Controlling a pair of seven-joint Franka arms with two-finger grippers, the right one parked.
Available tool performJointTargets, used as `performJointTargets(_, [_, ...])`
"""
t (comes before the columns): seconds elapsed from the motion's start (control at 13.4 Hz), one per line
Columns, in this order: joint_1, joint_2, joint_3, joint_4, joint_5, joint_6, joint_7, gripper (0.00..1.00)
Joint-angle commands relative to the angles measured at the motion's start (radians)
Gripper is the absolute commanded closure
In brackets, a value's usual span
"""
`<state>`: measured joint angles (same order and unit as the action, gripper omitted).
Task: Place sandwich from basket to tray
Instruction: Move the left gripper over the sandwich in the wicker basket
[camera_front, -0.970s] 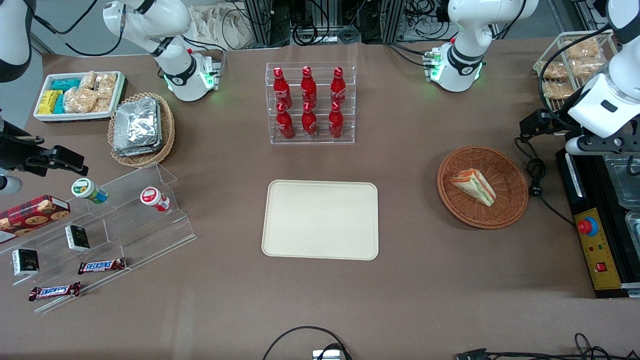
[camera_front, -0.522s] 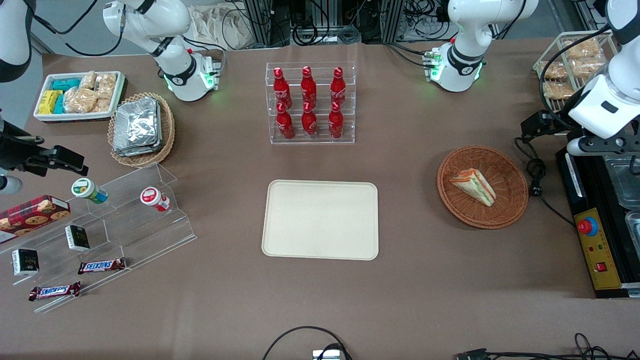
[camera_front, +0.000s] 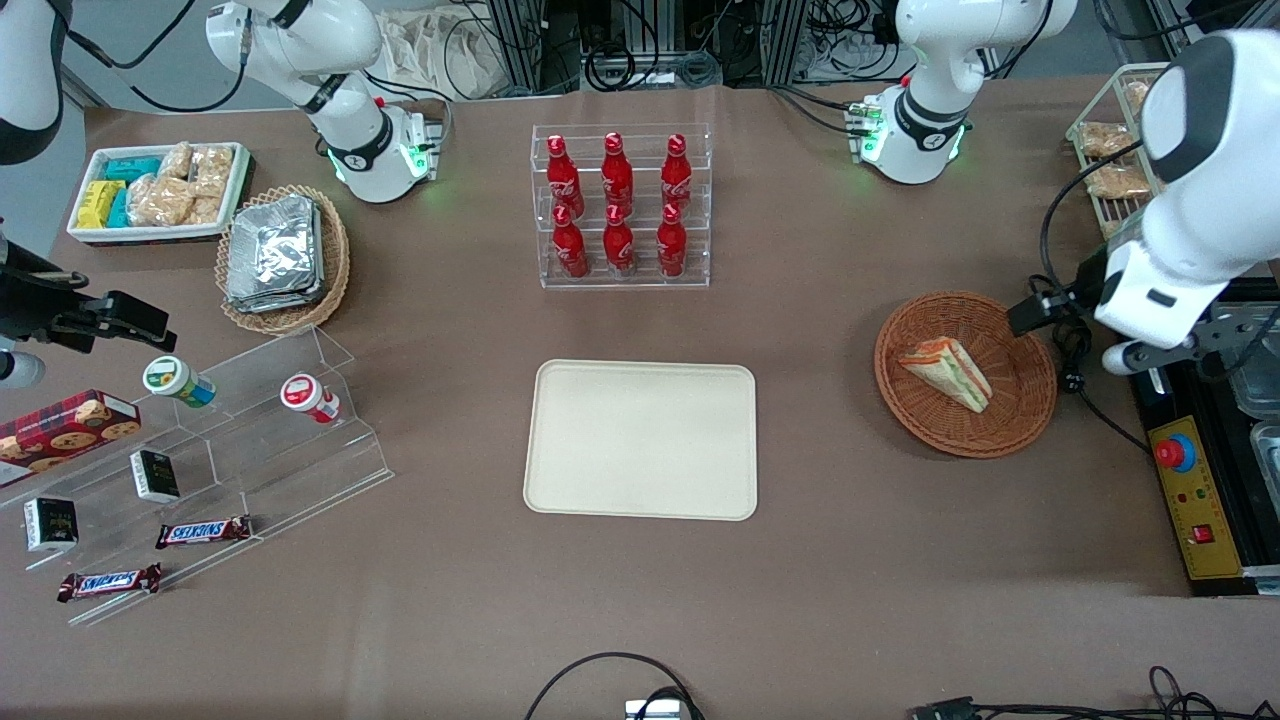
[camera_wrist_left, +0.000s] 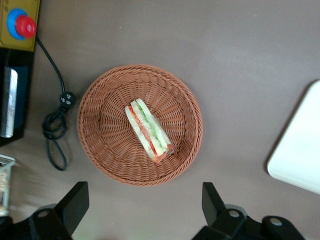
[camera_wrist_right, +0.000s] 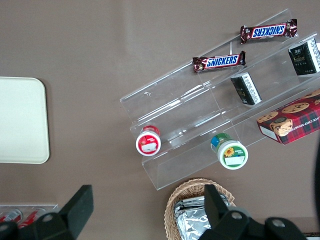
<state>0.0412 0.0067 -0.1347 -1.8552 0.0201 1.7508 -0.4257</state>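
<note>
Sandwich (camera_front: 946, 372): one triangular wedge, white bread with green, orange and red layers, lying on its side in the basket (camera_front: 1010, 428), roughly at its centre. Untouched by me.

Table (camera_front: 860, 580): brown covering, bears everything listed below.

Tray (camera_front: 641, 439): cream-beige rectangle with rounded corners and a low rim, near the table's middle, well apart from the basket. Nothing on it.

Bottle rack (camera_front: 621, 208): clear acrylic, six red bottles in two rows, farther from the front camera than the tray.

Basket, round, reddish-brown wicker, lies toward my end of the table. In my wrist view its rim (camera_wrist_left: 95, 97) shows whole, with the sandwich (camera_wrist_left: 148, 130) inside.

Black cable (camera_wrist_left: 54, 127): coiled on the table just beside the basket, apart from its rim.

My gripper (camera_wrist_left: 142, 210): fingers spread wide, one black fingertip (camera_wrist_left: 77, 200) on either side, nothing between them. It hangs above the table near the basket's edge, looking down on it, clear of both wicker and sandwich. In the front view my gripper (camera_front: 1035, 312) sits just over the rim on my arm's side.
</note>
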Motion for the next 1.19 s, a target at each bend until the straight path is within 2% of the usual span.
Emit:
performJointTargets(0.0, [-0.006, -0.034, -0.002, -0.143, 0.018, 0.135, -0.151, 0.0])
performJointTargets(0.3, [-0.006, -0.056, -0.003, -0.338, 0.021, 0.353, -0.283, 0.0])
performJointTargets(0.82, [-0.012, -0.007, -0.016, -0.466, 0.035, 0.541, -0.459, 0.0])
performJointTargets(1.12, [-0.014, 0.033, -0.016, -0.541, 0.086, 0.667, -0.553, 0.0])
